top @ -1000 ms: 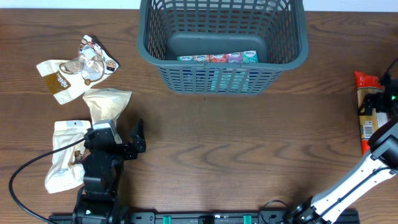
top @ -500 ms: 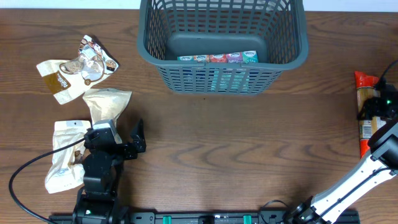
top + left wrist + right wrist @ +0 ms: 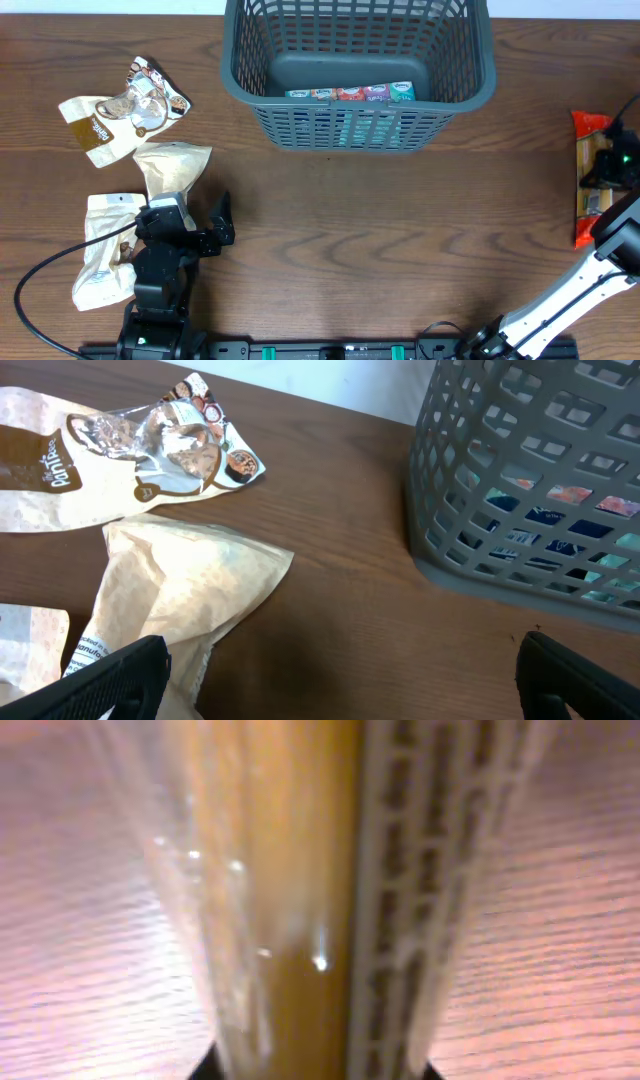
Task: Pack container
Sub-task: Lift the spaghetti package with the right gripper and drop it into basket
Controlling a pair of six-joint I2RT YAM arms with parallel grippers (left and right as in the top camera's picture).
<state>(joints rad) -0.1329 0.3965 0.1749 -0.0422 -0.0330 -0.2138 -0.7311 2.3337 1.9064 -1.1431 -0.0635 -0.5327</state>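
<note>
As my right gripper settled onto the orange packet at the right edge, the packet swung straighter, so pickup looked near. Jaw closure had just finished. My left gripper sat wide open, empty. The container stood far-centre, well apart.

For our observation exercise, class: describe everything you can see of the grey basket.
The basket is dark grey, plastic-looking, rectangular with rounded corners, a thick rim, lattice-slotted walls and a solid floor. It stands upright on the wooden table, at the far middle, its far side cut off by the frame. A row of colourful packets lies inside along its near wall. Nothing else touches it.
</note>
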